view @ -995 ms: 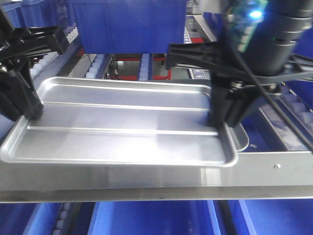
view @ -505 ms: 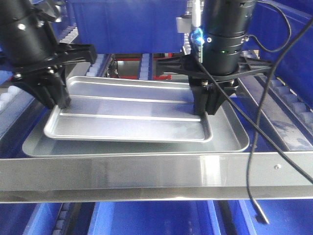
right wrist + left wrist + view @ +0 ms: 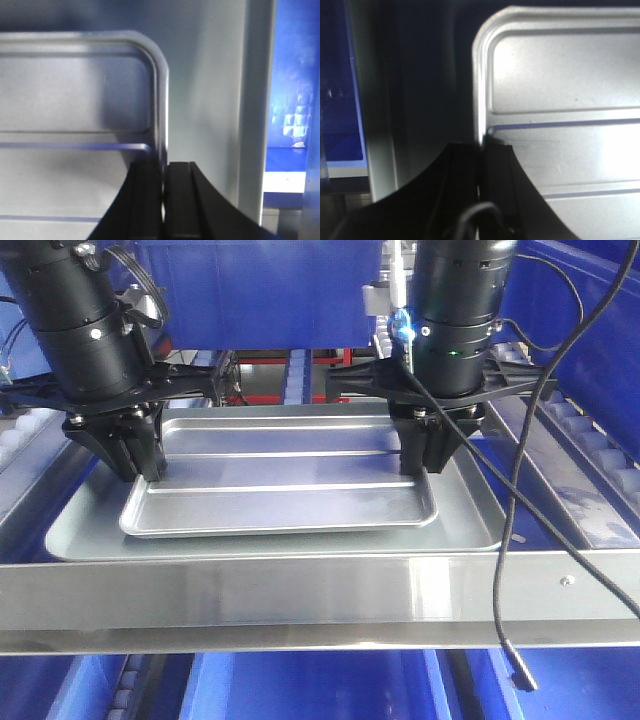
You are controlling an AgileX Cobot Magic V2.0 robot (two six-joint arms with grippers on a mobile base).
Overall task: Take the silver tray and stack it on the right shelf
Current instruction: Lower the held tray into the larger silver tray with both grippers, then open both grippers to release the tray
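Note:
The silver tray point(image 3: 290, 495), ribbed and shiny, lies level inside the outline of a larger plain silver tray point(image 3: 472, 515) on the shelf, behind its flat steel front bar point(image 3: 300, 595). I cannot tell whether the two trays touch. My left gripper point(image 3: 140, 470) is shut on the ribbed tray's left rim. The right gripper point(image 3: 425, 465) is shut on its right rim. In the left wrist view the rim of the tray point(image 3: 560, 100) runs between the black fingers point(image 3: 500, 190) of the gripper point(image 3: 481, 150). The right wrist view shows the tray point(image 3: 75, 100) pinched the same way by that gripper point(image 3: 164, 170).
A big blue bin point(image 3: 260, 290) stands just behind the trays. White roller lanes point(image 3: 600, 455) run along the right side. A black cable point(image 3: 500, 610) hangs from the right arm across the front bar. Blue bins point(image 3: 330, 685) sit on the level below.
Both arms carried the ribbed tray from over the front bar back and down into the larger tray. In the last half second it shifted slightly right and settled lower.

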